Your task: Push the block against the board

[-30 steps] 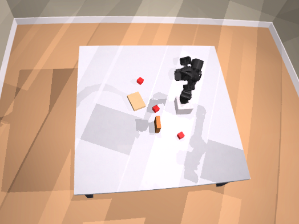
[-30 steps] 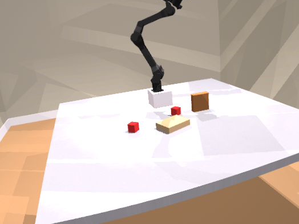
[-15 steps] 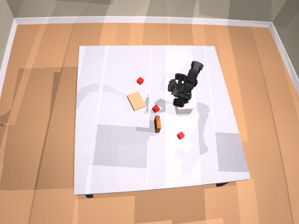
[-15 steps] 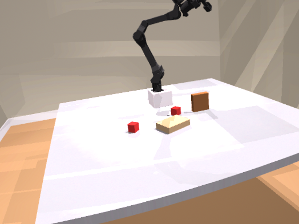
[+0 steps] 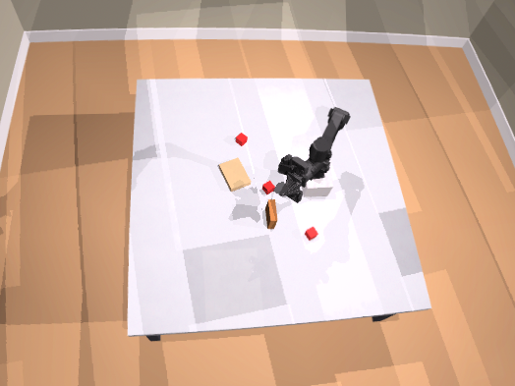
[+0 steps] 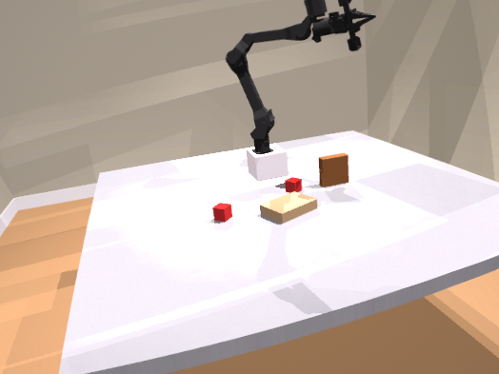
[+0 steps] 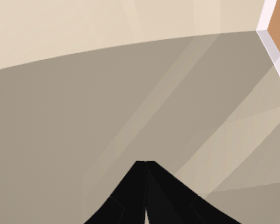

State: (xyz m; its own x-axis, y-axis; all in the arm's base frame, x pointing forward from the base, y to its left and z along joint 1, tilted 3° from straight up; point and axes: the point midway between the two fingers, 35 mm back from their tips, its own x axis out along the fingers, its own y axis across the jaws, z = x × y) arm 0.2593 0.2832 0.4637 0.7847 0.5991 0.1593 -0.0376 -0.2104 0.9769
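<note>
The light tan board (image 5: 234, 174) (image 6: 289, 206) lies flat on the table. The brown square block (image 5: 272, 214) (image 6: 334, 170) stands upright on a narrow side, apart from the board, toward the front and right of it in the top view. My gripper (image 6: 373, 16) (image 7: 144, 170) is shut and empty. It is held high above the table, pointing roughly level to the right in the exterior view, touching neither part. The wrist view shows only the fingertips, walls and a little floor, so the block and board are out of its sight.
One red cube (image 5: 268, 187) (image 6: 293, 185) lies near the gap between board and block. Another red cube (image 5: 241, 138) (image 6: 222, 212) lies beyond the board in the top view. A third red cube (image 5: 311, 233) lies right of the block. The white arm base (image 5: 318, 192) (image 6: 269, 166) stands behind.
</note>
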